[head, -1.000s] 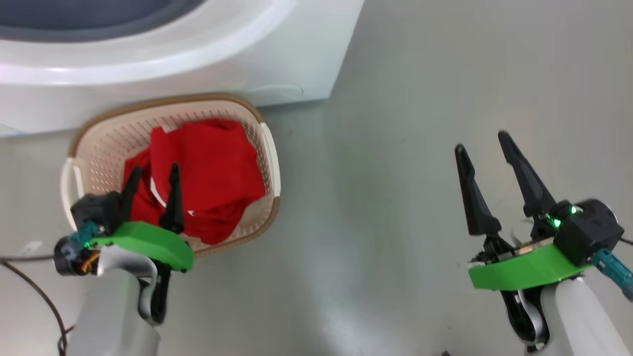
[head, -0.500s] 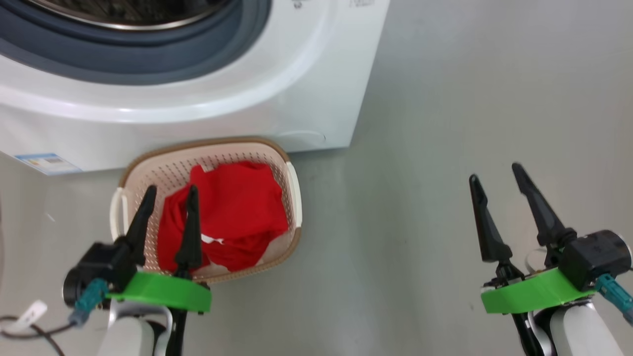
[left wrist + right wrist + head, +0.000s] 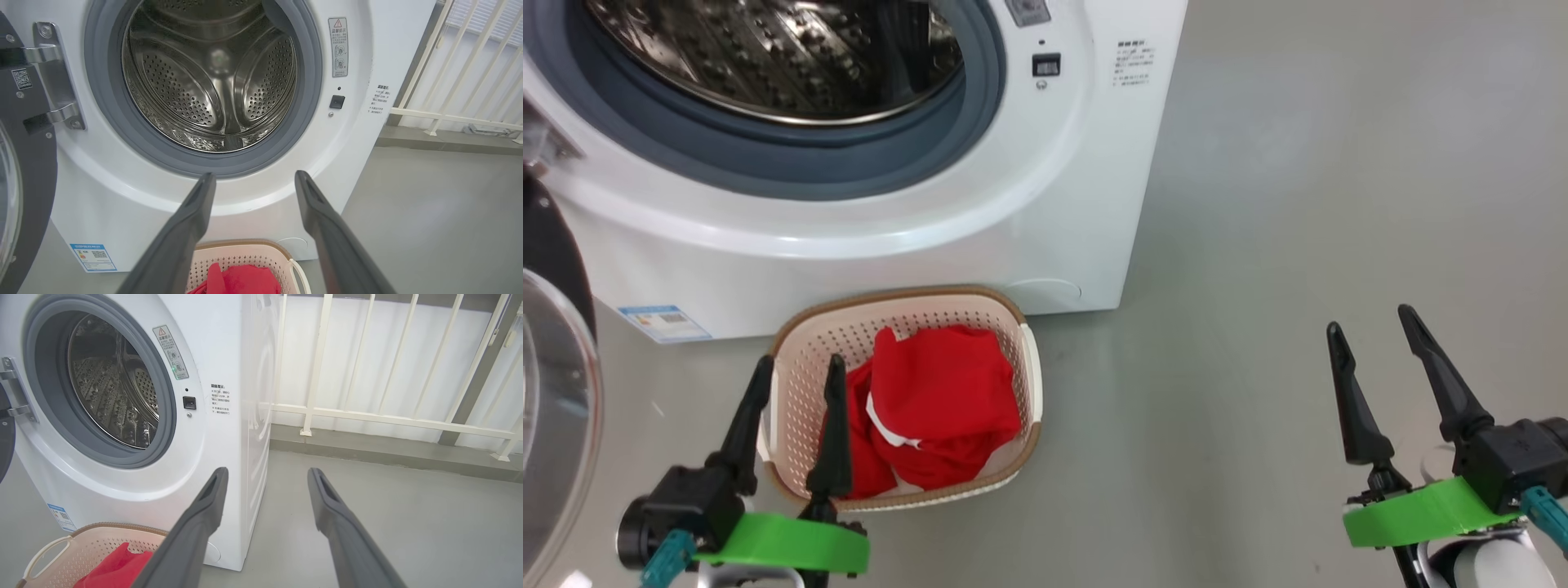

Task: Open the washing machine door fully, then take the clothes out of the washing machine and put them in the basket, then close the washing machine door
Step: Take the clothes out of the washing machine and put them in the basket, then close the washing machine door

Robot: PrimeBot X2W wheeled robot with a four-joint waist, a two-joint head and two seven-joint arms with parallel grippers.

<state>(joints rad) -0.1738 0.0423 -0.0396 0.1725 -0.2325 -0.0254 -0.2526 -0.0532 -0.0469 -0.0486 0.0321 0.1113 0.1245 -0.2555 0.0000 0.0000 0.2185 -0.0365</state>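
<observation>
- The left claw (image 3: 800,361) sits at 7 o'clock in the head view. Its two dark fingers point toward 12 and are spread apart with nothing between them.
- The right claw (image 3: 1369,320) sits at 4 o'clock with its fingers leaning toward 11. It is likewise spread wide and empty over the bare grey floor (image 3: 1258,245).
- Each claw rises from a green bracket (image 3: 784,551) at its wrist.
- The basket (image 3: 915,291) stands on the floor just in front of the washing machine (image 3: 1045,204), at 6 o'clock from its round opening.
- In the head view the left claw's fingers cross the basket's left rim. I cannot tell whether they touch it.
- The clothes (image 3: 939,392), red with white trim, lie heaped inside the basket. They are at 3 o'clock from the left claw's fingertips and well apart from the right claw, at its 9 o'clock.
- The washing machine door (image 3: 556,343) stands swung open at the 9 o'clock edge, showing its black rim and clear glass bowl.
- In the left wrist view the steel drum (image 3: 212,77) lies at 12 o'clock beyond the fingers, ringed by the grey gasket (image 3: 302,102).
- In the right wrist view the fingers frame the machine's right front corner, with a white railing (image 3: 367,416) at 1 o'clock.
</observation>
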